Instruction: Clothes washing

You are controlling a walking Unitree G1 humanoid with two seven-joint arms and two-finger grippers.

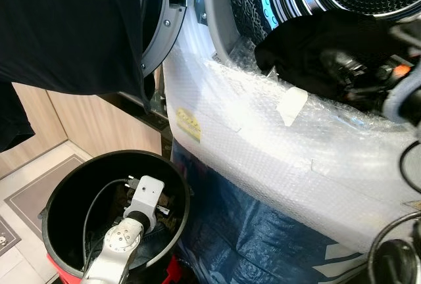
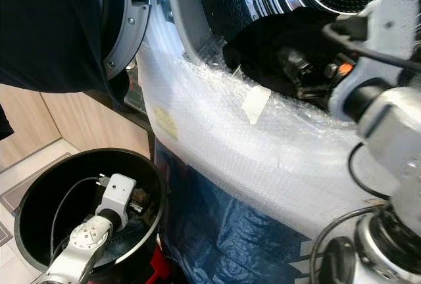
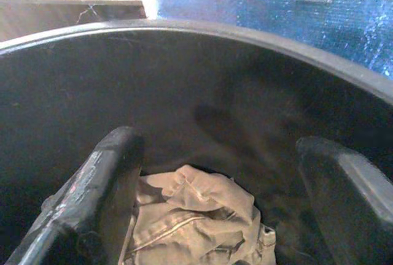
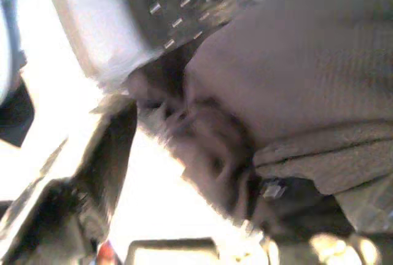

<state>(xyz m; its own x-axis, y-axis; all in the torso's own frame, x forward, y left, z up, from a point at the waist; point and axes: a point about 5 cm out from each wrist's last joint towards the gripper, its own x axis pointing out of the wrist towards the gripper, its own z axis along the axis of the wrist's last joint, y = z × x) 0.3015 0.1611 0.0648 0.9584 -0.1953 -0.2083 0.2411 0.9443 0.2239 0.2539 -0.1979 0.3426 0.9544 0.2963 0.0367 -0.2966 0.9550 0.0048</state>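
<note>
The left arm [image 1: 122, 241] is a silver, rounded metal limb with small dark screw holes on its joint housing, ending in a white boxy wrist block [image 1: 146, 195]. A thin black cable [image 1: 92, 215] loops beside it. The left gripper [image 3: 215, 173] has two long matte black fingers [image 3: 92, 185], one scuffed with pale marks. The right arm [image 2: 388, 110] is silver-grey with rounded housings, black cables [image 2: 358, 165] curling beside it, and a black wrist section [image 1: 348, 73] bearing a small orange-red mark.
</note>
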